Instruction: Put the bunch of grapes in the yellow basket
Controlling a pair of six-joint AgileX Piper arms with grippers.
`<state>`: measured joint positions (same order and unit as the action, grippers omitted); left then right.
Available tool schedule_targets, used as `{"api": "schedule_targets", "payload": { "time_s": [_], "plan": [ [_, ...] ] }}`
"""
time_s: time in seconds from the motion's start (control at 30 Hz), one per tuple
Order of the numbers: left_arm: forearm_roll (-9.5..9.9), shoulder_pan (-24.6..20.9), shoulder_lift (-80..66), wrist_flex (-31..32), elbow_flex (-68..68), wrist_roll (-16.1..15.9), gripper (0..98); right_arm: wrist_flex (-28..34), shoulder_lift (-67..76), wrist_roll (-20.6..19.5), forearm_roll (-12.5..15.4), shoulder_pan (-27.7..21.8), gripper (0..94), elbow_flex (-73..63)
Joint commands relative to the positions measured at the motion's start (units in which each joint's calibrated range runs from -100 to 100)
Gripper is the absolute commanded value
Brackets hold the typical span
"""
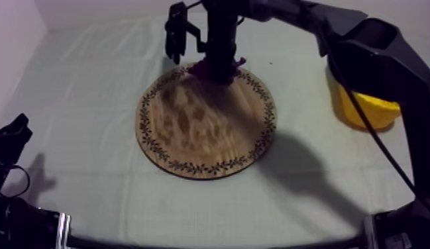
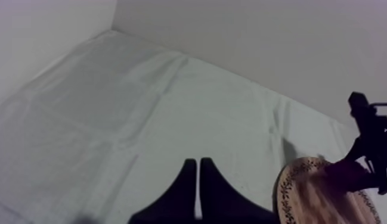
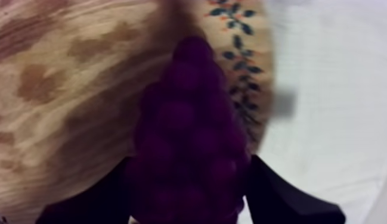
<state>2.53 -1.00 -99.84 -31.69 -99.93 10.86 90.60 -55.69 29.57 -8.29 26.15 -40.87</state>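
Our right end effector (image 1: 220, 71) stands upright over the far rim of the wooden board (image 1: 204, 132). Its two black fingers (image 3: 285, 199) are set well apart and closed against either flank of the bunch of grapes (image 3: 186, 137). The bunch lies directly under it and between those fingers, resting on the board just inside the patterned edge. We judge the upright stance is chosen so the fingers straddle the bunch across its narrow width and the lift can go straight up.

The yellow basket (image 1: 366, 109) sits well apart from this end effector, off the board on the side of its own arm's base, so the carry should be short.

Our left end effector (image 2: 197, 170) hangs well above the bench, its fingers together as a narrow wedge on nothing. It is well clear of the board, presumably to leave the path free.

The bench (image 1: 91, 99) wears a creased grey-white cloth, and a plain pale wall (image 2: 261, 36) rises beyond it.
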Motion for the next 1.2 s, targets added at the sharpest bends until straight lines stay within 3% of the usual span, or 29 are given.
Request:
{"api": "schedule_targets", "payload": {
  "time_s": [0.0, 0.33, 0.77, 0.93, 1.17],
  "plan": [
    [-0.01, 0.0, 0.0, 0.0, 0.0, 0.0, 0.0, 0.7, 2.9, 0.1, 0.9, 0.0, 36.5, 0.7],
    [-0.01, 0.0, 0.0, 0.0, 0.0, 0.0, 0.0, 3.5, 18.7, 0.2, 1.9, 1.1, 36.9, 7.5],
    [-0.01, 0.0, 0.0, 0.0, 0.0, 0.0, 0.0, 6.1, 35.7, -2.6, 2.1, 3.5, 36.9, 19.8],
    [-0.01, 0.0, 0.0, 0.0, 0.0, 0.0, 0.0, 5.6, 39.4, -4.0, 2.1, 1.0, 36.8, 25.1],
    [-0.01, 0.0, 0.0, 0.0, 0.0, 0.0, 0.0, 5.2, 45.6, -6.1, 2.0, -6.8, 36.6, 32.9]
  ]
}}
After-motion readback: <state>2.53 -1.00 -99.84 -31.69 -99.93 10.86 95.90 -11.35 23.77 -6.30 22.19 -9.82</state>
